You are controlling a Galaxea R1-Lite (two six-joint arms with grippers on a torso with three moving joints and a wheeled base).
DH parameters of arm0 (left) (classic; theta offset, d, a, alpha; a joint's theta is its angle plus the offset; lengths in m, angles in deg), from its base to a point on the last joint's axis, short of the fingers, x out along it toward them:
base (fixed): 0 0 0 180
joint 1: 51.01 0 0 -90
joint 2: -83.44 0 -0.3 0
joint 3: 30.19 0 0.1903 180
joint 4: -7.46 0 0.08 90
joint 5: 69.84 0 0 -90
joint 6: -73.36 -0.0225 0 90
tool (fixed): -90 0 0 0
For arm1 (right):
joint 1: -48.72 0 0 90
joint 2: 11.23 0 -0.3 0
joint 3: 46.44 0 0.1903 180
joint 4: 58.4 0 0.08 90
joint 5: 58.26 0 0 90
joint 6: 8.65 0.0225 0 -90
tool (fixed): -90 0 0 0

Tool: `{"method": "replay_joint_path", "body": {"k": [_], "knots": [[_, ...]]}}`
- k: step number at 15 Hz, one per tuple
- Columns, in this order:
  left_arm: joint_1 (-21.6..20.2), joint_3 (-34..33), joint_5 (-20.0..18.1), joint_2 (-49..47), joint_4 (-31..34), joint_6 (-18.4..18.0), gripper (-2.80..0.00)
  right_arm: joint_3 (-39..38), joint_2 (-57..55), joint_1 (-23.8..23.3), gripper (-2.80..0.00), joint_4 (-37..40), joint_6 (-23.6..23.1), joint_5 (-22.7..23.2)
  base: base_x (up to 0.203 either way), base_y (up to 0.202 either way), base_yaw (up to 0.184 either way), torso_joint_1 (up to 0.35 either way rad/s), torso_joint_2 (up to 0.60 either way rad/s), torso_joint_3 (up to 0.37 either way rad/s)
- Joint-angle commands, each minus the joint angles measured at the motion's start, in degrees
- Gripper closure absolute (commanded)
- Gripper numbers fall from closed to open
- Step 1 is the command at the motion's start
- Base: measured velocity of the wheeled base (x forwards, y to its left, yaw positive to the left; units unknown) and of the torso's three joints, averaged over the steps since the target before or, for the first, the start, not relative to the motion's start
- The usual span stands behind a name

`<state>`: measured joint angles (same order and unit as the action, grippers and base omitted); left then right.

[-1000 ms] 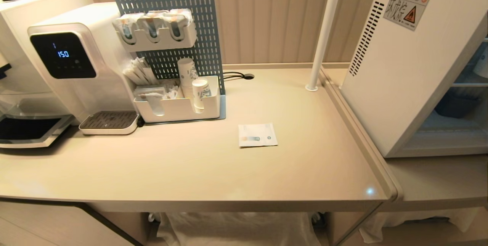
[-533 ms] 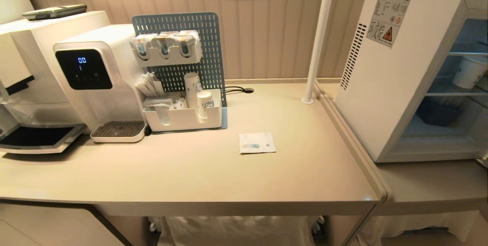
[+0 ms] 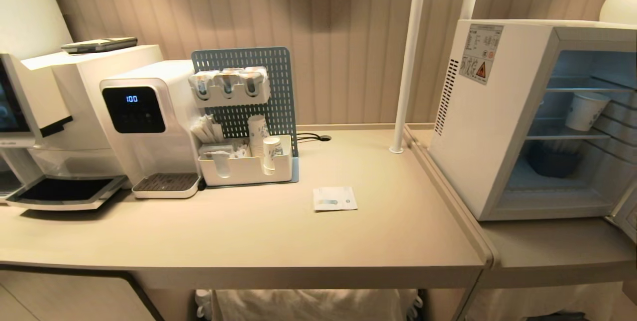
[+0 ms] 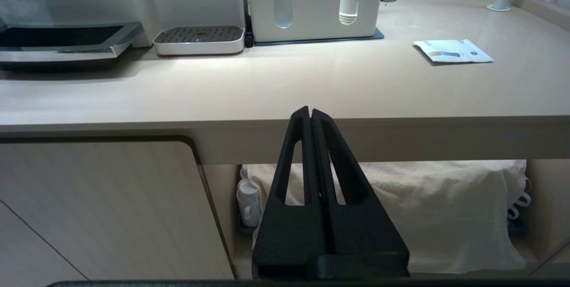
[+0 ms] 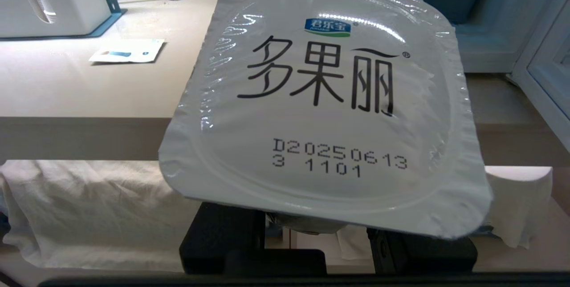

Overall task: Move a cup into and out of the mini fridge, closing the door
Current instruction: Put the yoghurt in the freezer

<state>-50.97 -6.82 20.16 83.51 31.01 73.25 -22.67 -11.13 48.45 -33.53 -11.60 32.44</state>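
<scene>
Right end effector (image 5: 311, 233) clamped on the cup (image 5: 320, 100), lid upward, short of the mini fridge (image 3: 497, 127), ready for loading. Left end effector (image 4: 310, 115) pinched shut, empty, parked.

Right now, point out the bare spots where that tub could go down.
Bare counter lies between the flat packet and the mini fridge; also along its front edge. The fridge floor is bare ahead of a dark bowl. Crowded by the organizer.

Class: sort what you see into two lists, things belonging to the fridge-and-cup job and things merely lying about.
Job:
squat white foil-lidded cup, gripped by the right gripper
boxy white mini fridge, open

Lying about:
white water dispenser
blue pegboard organiser
flat white sachet
tall paper cup on fridge shelf
</scene>
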Motion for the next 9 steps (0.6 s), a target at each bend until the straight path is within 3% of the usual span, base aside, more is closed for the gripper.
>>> {"method": "replay_joint_path", "body": {"k": [1,9], "knots": [[0.04,0.00,0.00,-0.07,-0.01,0.02,0.00,0.04,-0.01,0.00,0.00,-0.01,-0.04,0.00,0.000,0.000,0.000,0.007,0.00,0.144],[0.04,0.00,0.00,-0.05,-0.01,0.02,0.00,-0.05,-0.01,0.00,0.00,-0.01,0.14,0.00,0.000,0.000,0.000,0.001,0.00,0.020]]}}
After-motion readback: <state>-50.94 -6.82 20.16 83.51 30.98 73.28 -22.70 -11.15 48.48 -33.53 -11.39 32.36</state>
